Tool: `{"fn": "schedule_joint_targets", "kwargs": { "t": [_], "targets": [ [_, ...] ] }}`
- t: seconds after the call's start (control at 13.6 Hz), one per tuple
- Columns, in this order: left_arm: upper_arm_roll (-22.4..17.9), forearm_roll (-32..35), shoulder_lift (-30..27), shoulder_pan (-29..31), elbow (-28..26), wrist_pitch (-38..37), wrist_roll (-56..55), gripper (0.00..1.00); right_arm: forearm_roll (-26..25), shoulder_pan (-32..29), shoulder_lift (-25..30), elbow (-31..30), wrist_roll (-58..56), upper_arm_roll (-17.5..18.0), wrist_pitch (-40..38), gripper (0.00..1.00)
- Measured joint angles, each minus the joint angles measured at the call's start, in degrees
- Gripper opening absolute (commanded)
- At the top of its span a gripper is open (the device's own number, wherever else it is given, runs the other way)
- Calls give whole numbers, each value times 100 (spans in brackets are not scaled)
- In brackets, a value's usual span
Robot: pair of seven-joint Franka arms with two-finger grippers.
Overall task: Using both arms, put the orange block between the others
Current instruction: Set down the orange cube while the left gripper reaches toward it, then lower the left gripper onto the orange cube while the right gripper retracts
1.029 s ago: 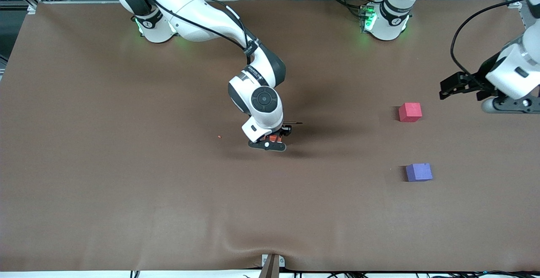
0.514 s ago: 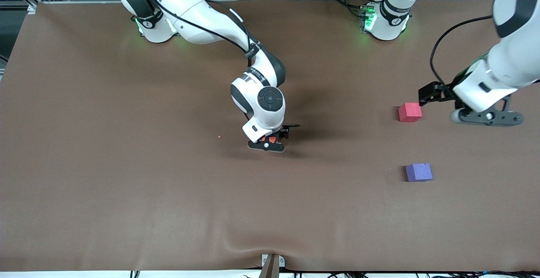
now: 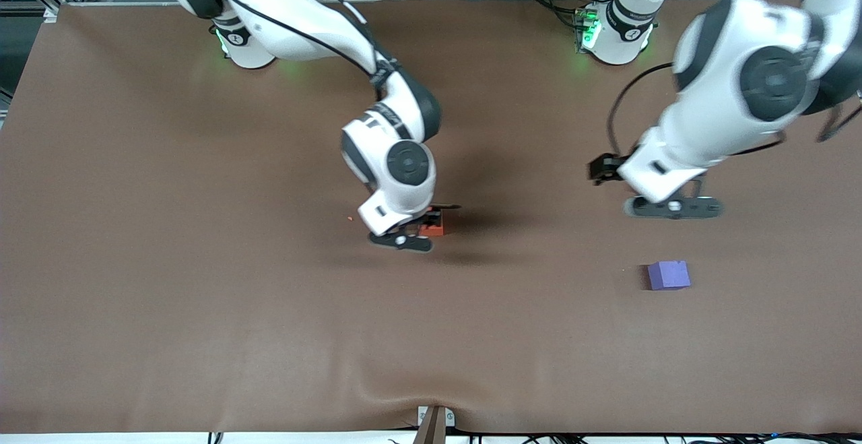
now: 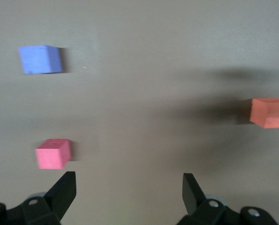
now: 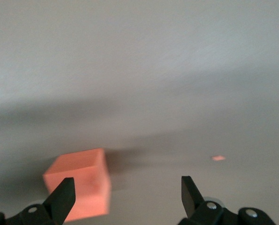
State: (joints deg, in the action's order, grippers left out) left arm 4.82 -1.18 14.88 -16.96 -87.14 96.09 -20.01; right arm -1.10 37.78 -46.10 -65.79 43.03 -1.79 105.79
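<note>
Orange block (image 3: 434,224) looks light, squashy foam; pinch its flat sides gently, since both your grippers gape empty.

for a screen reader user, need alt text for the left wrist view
The left pincer, open and empty, hangs over a brown table beside a pinkish-red cube. A purple-blue cube sits apart from it, and an orange cube lies off toward the right arm's end of the table.
</note>
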Motion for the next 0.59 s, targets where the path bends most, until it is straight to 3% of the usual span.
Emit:
{"fn": "schedule_joint_targets", "kwargs": {
  "t": [0.29,0.59],
  "targets": [
    [0,0,373,-396,2,414,-310,100,-1,-1262,845,11,-1372,-23,-995,100],
    [2,0,562,-676,70,630,-567,100,3,-2689,1087,-19,-2741,-19,-1037,100]
  ]
}}
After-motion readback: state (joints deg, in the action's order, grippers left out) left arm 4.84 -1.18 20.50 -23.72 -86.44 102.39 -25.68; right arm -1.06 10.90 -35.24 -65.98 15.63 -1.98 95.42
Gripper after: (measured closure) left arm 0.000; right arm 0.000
